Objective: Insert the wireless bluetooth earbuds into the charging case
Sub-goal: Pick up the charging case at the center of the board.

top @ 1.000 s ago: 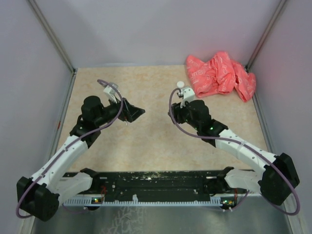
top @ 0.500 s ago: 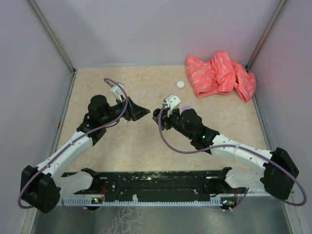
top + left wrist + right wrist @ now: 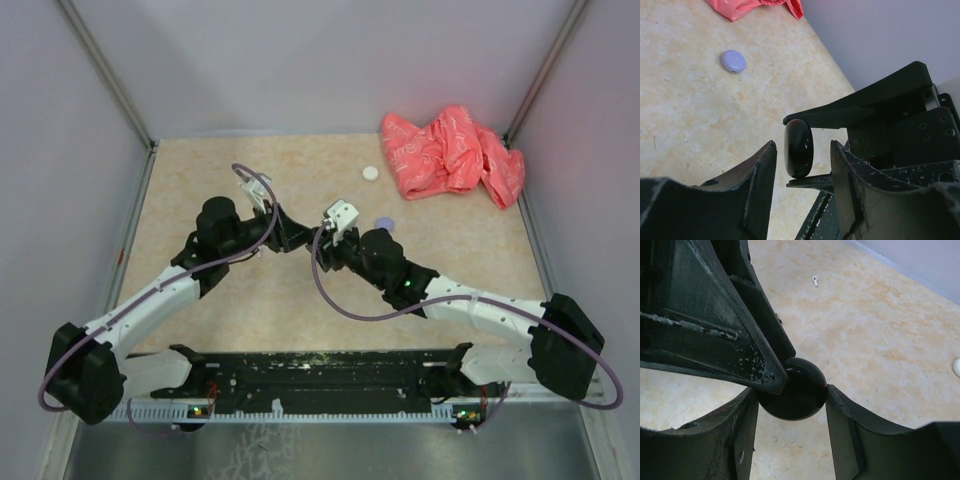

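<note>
As I judge it, the task is at an early stage: no bud sits in a case in any view. One white earbud [image 3: 815, 281] lies loose on the surface [image 3: 300, 170], at the upper middle of the right wrist view, well apart from both sets of jaws. The black charging case [image 3: 799, 150] is off the surface at the centre of the top view, where the two arms meet. As far as its glossy shell shows, it looks closed. What is left, then, is opening it, fetching the buds and seating them.

The left arm reaches from the lower left of the top view up to the centre, elbow bent. The left gripper [image 3: 803, 146] has its jaws part open, straddling the case's flat faces. Gaps show beside the case in the left wrist view, so I judge it has no hold on it.

The right arm stretches from the lower right to the centre. The right gripper [image 3: 790, 392] has its jaws closed on the case's rim, touching it on both sides.

Right of the meeting point lies a lavender disc [image 3: 733, 61]. Above that is a white disc [image 3: 371, 173], and a pink cloth [image 3: 452, 150] fills the upper right.
</note>
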You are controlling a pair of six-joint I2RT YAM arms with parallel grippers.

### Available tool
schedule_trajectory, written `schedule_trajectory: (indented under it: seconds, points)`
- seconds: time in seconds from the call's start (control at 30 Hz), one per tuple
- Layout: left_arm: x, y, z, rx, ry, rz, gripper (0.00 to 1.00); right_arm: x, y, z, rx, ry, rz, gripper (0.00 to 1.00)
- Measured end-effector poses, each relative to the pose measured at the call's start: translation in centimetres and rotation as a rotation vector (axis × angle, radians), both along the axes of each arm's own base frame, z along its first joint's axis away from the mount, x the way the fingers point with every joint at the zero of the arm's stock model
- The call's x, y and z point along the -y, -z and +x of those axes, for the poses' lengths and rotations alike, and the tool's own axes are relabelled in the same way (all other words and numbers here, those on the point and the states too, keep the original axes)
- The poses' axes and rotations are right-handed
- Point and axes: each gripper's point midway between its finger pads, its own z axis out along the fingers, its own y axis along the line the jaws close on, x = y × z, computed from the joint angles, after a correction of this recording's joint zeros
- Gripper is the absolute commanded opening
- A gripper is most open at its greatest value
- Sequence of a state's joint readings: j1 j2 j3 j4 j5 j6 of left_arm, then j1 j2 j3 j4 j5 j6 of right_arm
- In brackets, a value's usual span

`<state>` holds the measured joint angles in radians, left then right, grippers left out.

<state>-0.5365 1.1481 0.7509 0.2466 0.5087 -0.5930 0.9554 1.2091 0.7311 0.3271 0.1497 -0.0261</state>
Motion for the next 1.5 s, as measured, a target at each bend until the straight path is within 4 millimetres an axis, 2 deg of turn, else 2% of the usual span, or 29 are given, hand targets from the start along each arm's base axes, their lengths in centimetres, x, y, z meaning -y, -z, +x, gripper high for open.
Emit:
schedule_trajectory:
  seconds: [0.17,0.37,0.47,0.63,0.93,1.03,1.13,1.3,1.5]
  points:
    - [0.7,1.1,-0.2,0.000,0.011,0.034,0.47,0.0,0.1,0.1,0.004,0.005,-0.005,0.47]
    - [0.9,1.7,0.1,0.018,0.004,0.068,0.32,-0.1,0.3,0.0,0.004,-0.001,-0.011,0.48]
    - [0.8,1.8,0.2,0.031,0.001,0.081,0.22,-0.2,0.4,0.0,0.003,0.000,-0.015,0.54]
    - [0.6,1.6,0.4,0.069,-0.008,0.110,0.12,-0.2,0.2,0.1,0.012,-0.003,-0.013,0.68]
    - [-1.0,1.9,0.8,0.152,-0.041,0.211,0.07,-0.4,0.0,-0.2,0.041,-0.046,-0.035,0.85]
    - [-1.5,1.4,0.8,0.194,-0.043,0.244,0.04,0.0,-0.1,-0.4,0.023,-0.086,-0.032,0.90]
    - [-2.0,0.8,0.9,0.233,-0.036,0.272,0.02,1.0,-0.6,0.2,-0.015,-0.109,0.012,0.98]
    - [-2.3,0.0,0.6,0.293,0.005,0.299,0.02,2.7,-0.9,1.4,-0.089,-0.147,0.107,0.98]
    - [-1.9,-0.7,-0.9,0.348,0.127,0.300,0.03,1.8,-1.5,-0.6,-0.127,-0.313,0.174,0.98]
